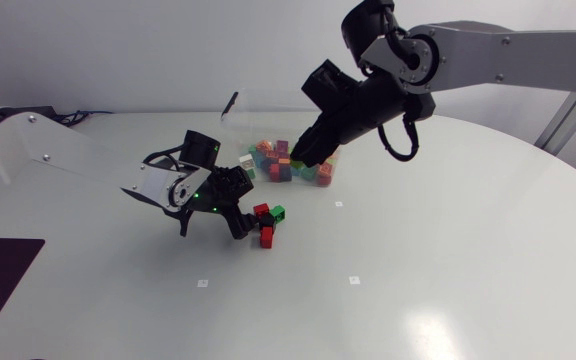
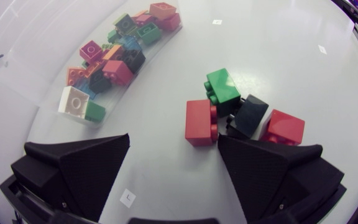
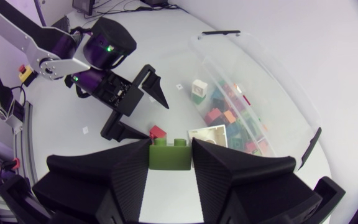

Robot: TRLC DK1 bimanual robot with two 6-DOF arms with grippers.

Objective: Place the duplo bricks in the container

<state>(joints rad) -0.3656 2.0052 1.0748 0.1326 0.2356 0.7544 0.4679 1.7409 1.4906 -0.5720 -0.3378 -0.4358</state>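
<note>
My right gripper (image 3: pixel 171 145) pinches a green brick (image 3: pixel 170 158) short of the container (image 3: pixel 272 87); I'd centre it well inside (left gripper (image 2: pixel 173 146) gapes wide, empty) before releasing

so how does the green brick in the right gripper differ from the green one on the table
The olive-green duplo brick is clamped, lifted, in the right gripper; the bright green duplo brick lies on the white table ahead of the open left gripper. The held one is alone; the lying one touches a red brick and a black brick. Neither lies in the clear plastic container.
</note>
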